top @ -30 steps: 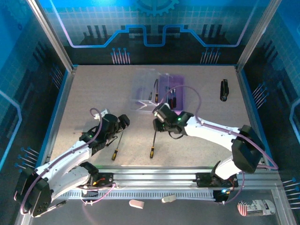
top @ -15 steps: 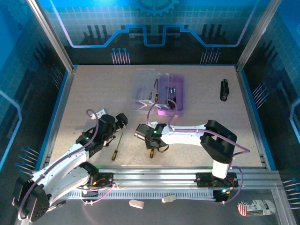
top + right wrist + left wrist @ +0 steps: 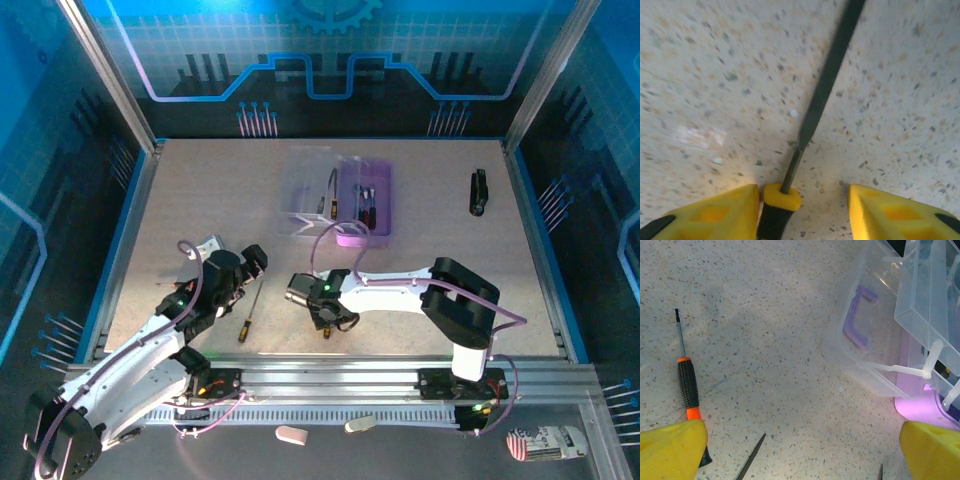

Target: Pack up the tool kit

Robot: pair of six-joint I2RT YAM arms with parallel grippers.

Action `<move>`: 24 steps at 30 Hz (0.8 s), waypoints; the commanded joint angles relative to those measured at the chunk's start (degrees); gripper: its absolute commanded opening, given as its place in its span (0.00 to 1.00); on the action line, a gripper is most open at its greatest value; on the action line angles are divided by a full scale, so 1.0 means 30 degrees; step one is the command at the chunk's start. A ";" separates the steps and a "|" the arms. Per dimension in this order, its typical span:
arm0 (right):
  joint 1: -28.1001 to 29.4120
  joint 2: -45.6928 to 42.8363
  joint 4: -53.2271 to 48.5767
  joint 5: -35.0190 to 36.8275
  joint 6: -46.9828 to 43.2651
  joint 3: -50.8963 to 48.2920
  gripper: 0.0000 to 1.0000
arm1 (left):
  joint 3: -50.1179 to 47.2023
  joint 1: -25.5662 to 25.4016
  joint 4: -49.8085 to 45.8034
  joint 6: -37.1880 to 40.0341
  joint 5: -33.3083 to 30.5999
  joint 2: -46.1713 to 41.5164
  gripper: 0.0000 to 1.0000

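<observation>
R gripper (image 3: 801,197) sits low over table (image 3: 200,200), jaws spread, straddling handle end of yellow-collared screwdriver (image 3: 822,90). One finger (image 3: 735,207) is just beside handle, the other apart. L gripper (image 3: 802,447): jaws fully spread, nothing held, near orange-black screwdriver (image 3: 688,390). Tool kit case (image 3: 345,195) lies open at mid-table, far side.
</observation>
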 commanded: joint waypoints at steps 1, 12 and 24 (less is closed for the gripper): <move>-0.0665 -0.0685 -0.0197 -0.0931 -0.0290 -0.1397 0.48 | -0.0032 0.0156 0.0218 -0.0458 -0.0348 0.0319 0.99; -0.1814 -0.2356 0.0058 -0.0501 -0.0772 -0.3021 0.29 | 0.1604 0.0160 0.0512 0.0133 0.0113 0.2308 0.99; -0.2141 -0.4381 0.1041 -0.0386 -0.2484 -0.3682 0.17 | 0.2158 0.0150 0.1134 0.0091 0.0458 0.3499 0.99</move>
